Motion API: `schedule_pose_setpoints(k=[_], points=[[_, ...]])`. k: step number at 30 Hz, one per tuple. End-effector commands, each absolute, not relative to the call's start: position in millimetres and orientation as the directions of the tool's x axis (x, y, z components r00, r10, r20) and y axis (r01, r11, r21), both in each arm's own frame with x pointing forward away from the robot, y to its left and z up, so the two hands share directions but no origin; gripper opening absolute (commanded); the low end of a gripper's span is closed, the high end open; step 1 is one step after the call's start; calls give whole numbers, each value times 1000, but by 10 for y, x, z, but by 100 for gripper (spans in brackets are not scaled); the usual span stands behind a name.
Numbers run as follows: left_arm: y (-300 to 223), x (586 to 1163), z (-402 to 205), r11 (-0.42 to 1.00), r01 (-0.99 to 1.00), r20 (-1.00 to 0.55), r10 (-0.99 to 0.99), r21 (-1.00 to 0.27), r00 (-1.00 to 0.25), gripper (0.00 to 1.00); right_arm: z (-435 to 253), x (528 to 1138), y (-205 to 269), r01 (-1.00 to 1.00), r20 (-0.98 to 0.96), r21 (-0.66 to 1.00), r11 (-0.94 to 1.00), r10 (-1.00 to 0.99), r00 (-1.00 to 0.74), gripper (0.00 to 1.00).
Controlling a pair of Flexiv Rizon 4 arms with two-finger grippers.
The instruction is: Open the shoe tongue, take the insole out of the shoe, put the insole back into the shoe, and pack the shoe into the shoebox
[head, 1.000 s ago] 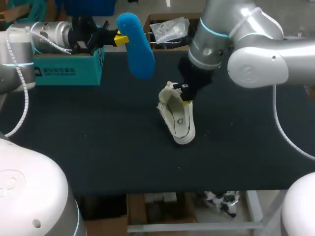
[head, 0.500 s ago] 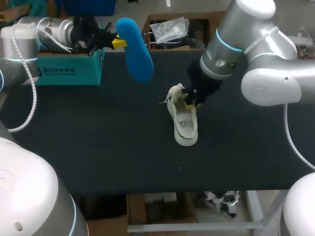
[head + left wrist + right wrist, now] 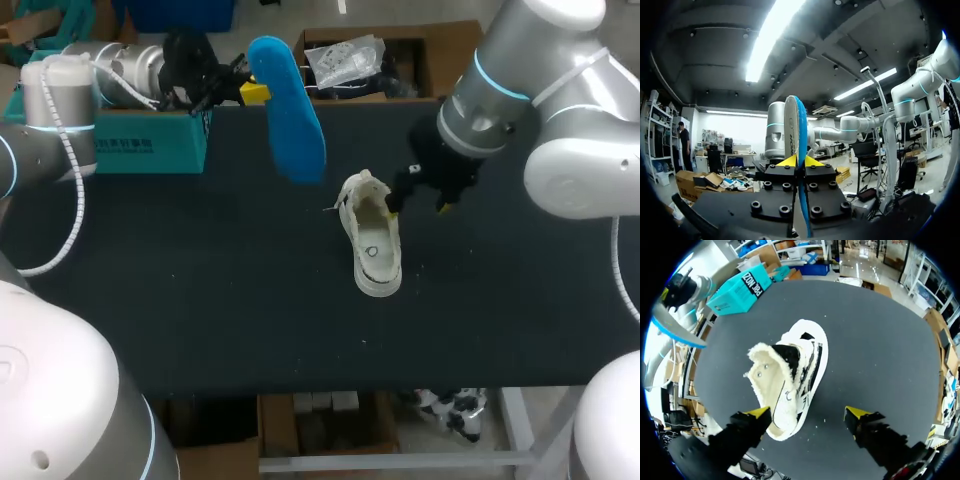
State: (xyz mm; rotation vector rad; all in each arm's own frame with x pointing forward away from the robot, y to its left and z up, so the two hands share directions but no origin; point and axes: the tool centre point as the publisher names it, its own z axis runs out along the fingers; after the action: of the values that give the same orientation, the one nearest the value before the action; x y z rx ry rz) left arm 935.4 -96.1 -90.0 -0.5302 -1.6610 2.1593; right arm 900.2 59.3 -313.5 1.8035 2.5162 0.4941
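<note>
The blue insole (image 3: 288, 110) was clamped high in the left gripper (image 3: 252, 92), well apart from the white shoe (image 3: 372, 240), beside whose open collar the right gripper (image 3: 416, 205) was held spread, empty.

The right gripper (image 3: 808, 414) is hanging above the dark table (image 3: 880, 340), its yellow-tipped fingers (image 3: 758, 413) standing wide apart and gripping nothing. The white shoe (image 3: 790, 375) is lying on the table ahead of it, its fleece-lined opening facing up and its near end sitting just beside one finger. Beyond the shoe, the teal shoebox (image 3: 742, 289) is sitting near the table's far edge. The blue insole (image 3: 677, 329) is hovering edge-on off to one side.
</note>
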Motion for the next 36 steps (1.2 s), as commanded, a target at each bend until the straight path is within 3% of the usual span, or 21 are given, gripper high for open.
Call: schedule_pose_setpoints(k=[1, 10, 20, 36], points=[[-1077, 9164, -798, -166, -104, 35, 374, -981, -927, 0, -3127, 8983, 572, 922, 178, 258, 290, 923, -340, 100], [-1077, 9164, -798, -166, -104, 35, 374, -981, -927, 0, -3127, 8983, 572, 922, 178, 258, 290, 923, -340, 100], [-1283, 8482, -916, -183, -188, 139, 250, -965, -958, 0, -3081, 8828, 483, 938, 254, 242, 249, 916, -309, 100], [-1368, 8211, -938, -193, -288, 270, 115, -938, -956, 0, -2917, 8428, 378, 990, 373, 139, 28, 925, -78, 100]])
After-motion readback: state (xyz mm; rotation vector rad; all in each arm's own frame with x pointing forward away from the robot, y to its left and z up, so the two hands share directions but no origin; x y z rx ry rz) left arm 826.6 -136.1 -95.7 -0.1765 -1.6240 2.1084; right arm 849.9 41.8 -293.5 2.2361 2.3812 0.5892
